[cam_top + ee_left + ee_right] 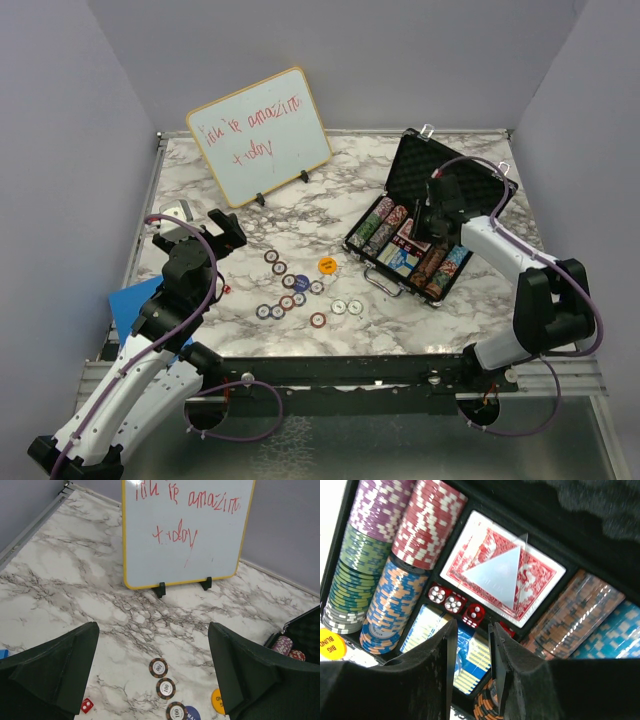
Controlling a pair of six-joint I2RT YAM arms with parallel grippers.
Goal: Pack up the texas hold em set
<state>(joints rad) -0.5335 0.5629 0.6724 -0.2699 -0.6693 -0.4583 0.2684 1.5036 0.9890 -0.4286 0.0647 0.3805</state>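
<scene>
Case lies open at right, mostly filled; loose chips scatter mid-table; left gripper gapes empty near them; right gripper, jaws narrowly parted, hangs empty over the case; chips look hard, slick, thin; pinch across the rim.

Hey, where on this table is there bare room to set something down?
Bare marble lies between the whiteboard and the briefcase, and at the front right between the briefcase and the near edge. It is crowded in the middle, where loose chips lie scattered.
</scene>
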